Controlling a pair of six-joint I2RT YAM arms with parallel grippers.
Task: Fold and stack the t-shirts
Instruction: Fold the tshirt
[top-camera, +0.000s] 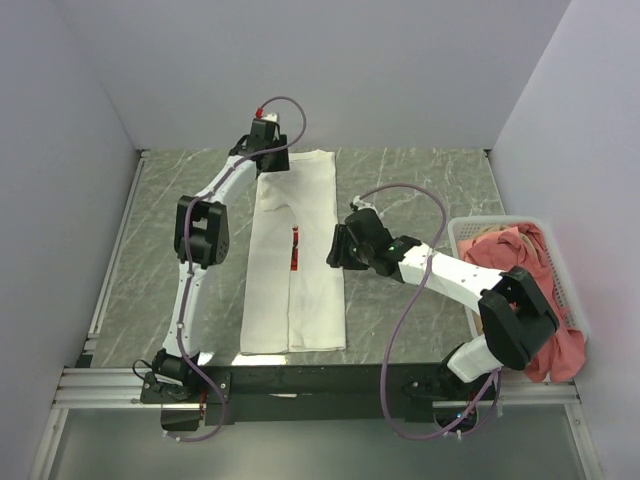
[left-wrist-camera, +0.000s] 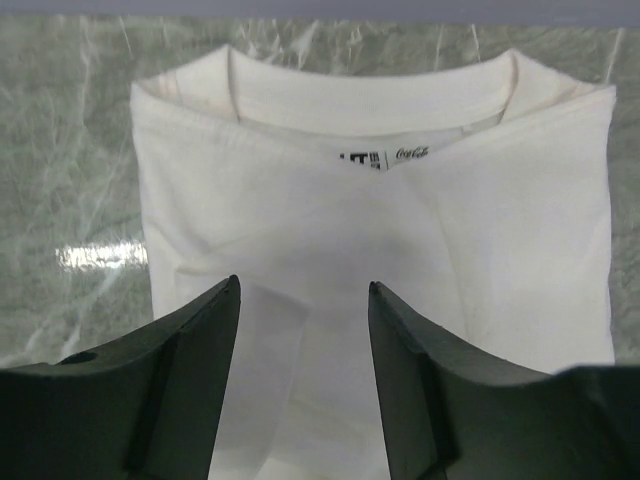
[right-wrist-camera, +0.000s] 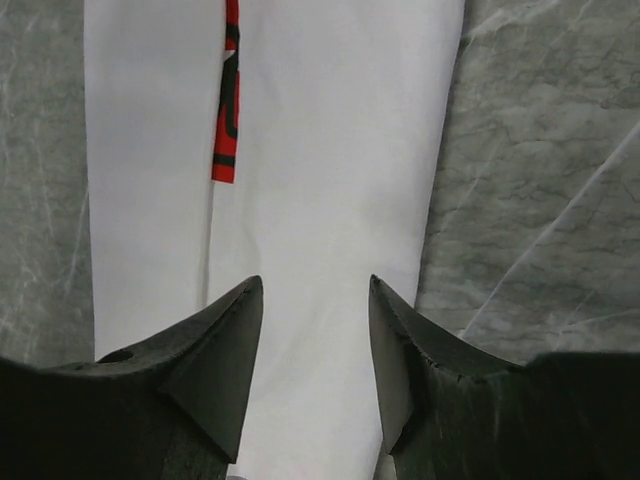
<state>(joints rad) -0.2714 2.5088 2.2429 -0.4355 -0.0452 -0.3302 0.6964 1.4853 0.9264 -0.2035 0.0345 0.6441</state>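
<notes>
A white t-shirt lies on the marble table, both sides folded in to a long narrow strip, a sliver of its red print showing in the seam. My left gripper hangs open and empty over the collar end; the collar and label show in the left wrist view beyond my open gripper. My right gripper is open and empty over the strip's right edge; the right wrist view shows the white cloth and red print past my open gripper. Salmon-pink shirts fill the basket.
A white slatted basket stands at the right edge of the table, with pink cloth spilling over its near side. Grey walls close in the table at left, back and right. A metal rail runs along the near edge.
</notes>
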